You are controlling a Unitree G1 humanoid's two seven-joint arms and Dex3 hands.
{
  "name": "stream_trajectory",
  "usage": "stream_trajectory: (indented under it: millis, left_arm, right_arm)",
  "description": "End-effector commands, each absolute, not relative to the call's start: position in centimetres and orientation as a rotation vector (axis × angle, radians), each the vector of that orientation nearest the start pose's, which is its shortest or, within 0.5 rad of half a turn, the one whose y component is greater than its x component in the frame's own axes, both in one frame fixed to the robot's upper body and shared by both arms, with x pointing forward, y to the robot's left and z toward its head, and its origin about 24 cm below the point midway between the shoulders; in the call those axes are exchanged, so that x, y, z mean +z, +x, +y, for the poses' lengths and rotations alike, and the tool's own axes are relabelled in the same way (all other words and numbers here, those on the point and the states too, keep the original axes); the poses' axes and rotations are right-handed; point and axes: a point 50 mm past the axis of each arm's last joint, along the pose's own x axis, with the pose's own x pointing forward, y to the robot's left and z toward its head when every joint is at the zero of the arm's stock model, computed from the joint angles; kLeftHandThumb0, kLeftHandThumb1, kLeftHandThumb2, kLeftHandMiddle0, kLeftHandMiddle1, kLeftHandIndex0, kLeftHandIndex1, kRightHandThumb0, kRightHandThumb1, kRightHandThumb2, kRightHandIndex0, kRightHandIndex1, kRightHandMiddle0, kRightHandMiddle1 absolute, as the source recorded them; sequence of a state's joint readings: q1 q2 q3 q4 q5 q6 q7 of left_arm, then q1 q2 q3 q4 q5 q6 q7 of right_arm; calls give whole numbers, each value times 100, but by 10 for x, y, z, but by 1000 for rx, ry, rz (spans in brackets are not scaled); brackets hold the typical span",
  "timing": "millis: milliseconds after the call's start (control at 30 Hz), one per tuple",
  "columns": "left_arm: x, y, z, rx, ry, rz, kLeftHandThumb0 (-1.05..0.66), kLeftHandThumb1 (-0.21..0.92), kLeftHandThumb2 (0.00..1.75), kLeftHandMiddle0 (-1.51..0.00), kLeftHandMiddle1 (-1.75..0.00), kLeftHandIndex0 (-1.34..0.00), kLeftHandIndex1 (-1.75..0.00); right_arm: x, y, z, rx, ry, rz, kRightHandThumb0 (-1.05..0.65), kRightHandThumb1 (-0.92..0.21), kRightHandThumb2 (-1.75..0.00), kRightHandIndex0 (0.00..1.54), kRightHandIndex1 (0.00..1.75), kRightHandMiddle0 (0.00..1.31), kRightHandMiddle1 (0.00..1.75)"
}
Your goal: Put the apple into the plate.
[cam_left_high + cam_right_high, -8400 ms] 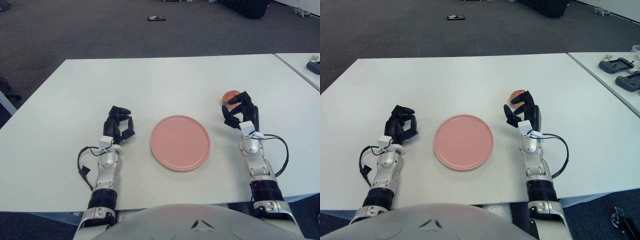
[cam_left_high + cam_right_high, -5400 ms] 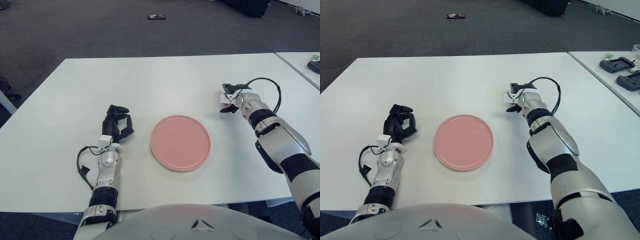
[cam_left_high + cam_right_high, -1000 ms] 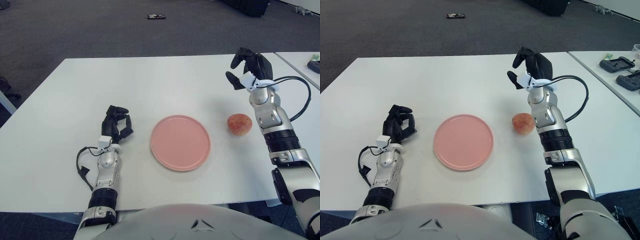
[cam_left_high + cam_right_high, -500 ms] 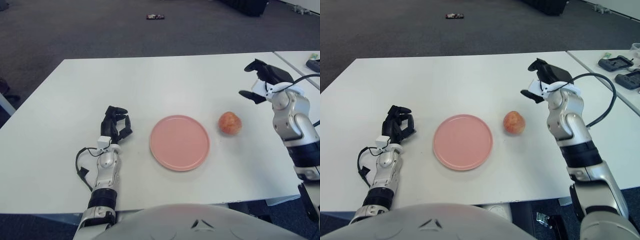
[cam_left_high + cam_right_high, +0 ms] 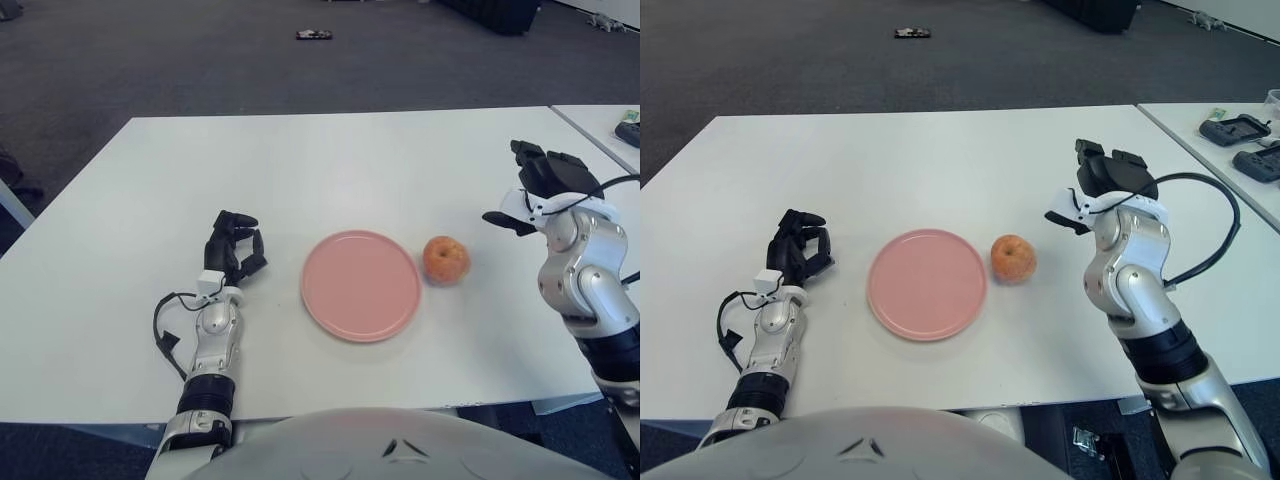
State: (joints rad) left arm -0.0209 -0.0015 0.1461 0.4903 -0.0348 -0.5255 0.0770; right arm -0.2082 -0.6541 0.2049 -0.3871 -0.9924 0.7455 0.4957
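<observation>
A red-yellow apple (image 5: 446, 259) sits on the white table just right of the pink plate (image 5: 360, 285), close to its rim but outside it. The plate is bare. My right hand (image 5: 545, 185) is raised to the right of the apple, apart from it, with fingers relaxed and holding nothing. My left hand (image 5: 235, 250) rests on the table left of the plate, fingers curled and empty.
A second white table (image 5: 1230, 165) stands at the right with dark handheld devices (image 5: 1238, 130) on it. A small dark object (image 5: 313, 36) lies on the grey carpet far behind. The table's front edge runs just before my forearms.
The apple has moved toward me and slightly left, from behind and right of the plate to beside its rim. My right hand has swung right and up. The left hand has not moved.
</observation>
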Motion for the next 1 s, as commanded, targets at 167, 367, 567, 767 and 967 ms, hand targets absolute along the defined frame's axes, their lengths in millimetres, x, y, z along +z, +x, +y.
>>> stream_trajectory:
  millis: [167, 367, 567, 767, 967]
  left_arm:
    - [-35, 222, 186, 225, -34, 35, -42, 51, 109, -82, -175, -46, -175]
    - [-35, 222, 185, 216, -55, 34, -42, 51, 109, -82, -175, -46, -175]
    - [-36, 222, 185, 219, -63, 34, -42, 50, 110, -82, -175, -46, -175]
    - [-35, 221, 184, 227, -60, 30, -42, 50, 110, -83, -175, -47, -175]
    - [-35, 222, 184, 227, -51, 30, -42, 50, 110, -84, -175, -47, -175]
  right_arm:
    - [154, 242, -215, -140, -1376, 248, -84, -40, -75, 0, 0, 0, 0]
    - [154, 227, -205, -112, -1328, 222, -80, -33, -85, 0, 0, 0, 0]
    - [152, 219, -193, -42, -1285, 189, -87, -41, -78, 0, 0, 0, 0]
    - [146, 224, -195, 23, -1299, 22, -97, -66, -69, 0, 0, 0, 0]
    - [132, 214, -186, 101, -1312, -1, -101, -82, -58, 0, 0, 0, 0]
